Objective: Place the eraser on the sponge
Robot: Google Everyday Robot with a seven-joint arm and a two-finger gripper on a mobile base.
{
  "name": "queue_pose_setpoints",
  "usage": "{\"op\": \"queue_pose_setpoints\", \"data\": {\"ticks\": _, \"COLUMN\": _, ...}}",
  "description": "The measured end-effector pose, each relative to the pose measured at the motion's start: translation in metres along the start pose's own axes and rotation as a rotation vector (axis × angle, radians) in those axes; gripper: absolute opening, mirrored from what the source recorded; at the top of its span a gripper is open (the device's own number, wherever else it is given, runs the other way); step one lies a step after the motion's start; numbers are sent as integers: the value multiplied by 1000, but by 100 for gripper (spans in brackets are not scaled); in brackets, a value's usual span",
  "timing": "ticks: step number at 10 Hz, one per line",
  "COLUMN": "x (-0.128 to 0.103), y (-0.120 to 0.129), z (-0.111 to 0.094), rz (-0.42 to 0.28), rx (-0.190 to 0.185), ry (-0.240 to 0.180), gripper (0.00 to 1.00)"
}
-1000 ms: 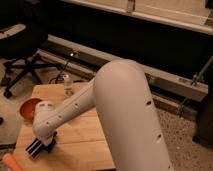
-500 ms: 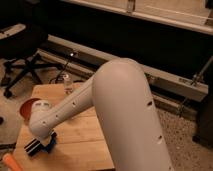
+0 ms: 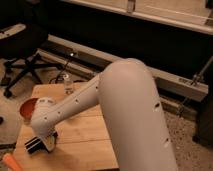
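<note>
Firstly, item one: an orange object (image 3: 10, 162) at the bottom-left corner of the view, beside the table's front-left corner and cut off by the frame edge. What it is cannot be told.

Item two: the gripper (image 3: 38, 145), dark, at the end of the arm, low over the front-left part of the table. It points down and to the left. Whether it is spread or pressed together cannot be told.

Item three: the eraser. A dark, bar-like mass sits at the gripper's tip, but it cannot be told apart from the gripper's own parts, so its place is only that: at or under the gripper end.

Item four: the sponge. It cannot be made out, and the wrist covers the table surface just behind the gripper.

Item five: a wooden table (image 3: 85, 135), made of pale planks running left to right.

Item six: the white arm (image 3: 131, 112). Its bulky near segment fills the lower right. A slimmer segment with small dark holes reaches left and down across the table to the gripper.

Item seven: an orange-red bowl (image 3: 26, 108) on the table's left edge, behind the gripper and partly hidden by the wrist.

Item eight: a small clear bottle (image 3: 68, 85), upright, near the table's far edge.

Item nine: a speckled floor (image 3: 192, 145).

Item ten: a dark office chair (image 3: 20, 50) on a wheeled base, far left, well beyond the table.

Item eleven: a long metal rail (image 3: 165, 82) along the foot of the dark back wall.
</note>
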Motion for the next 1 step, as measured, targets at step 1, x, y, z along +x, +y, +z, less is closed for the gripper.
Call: {"op": "queue_pose_setpoints", "data": {"ticks": 1, "x": 6, "y": -4, "z": -12, "rz": 27, "rx": 13, "ry": -21, "gripper": 80}}
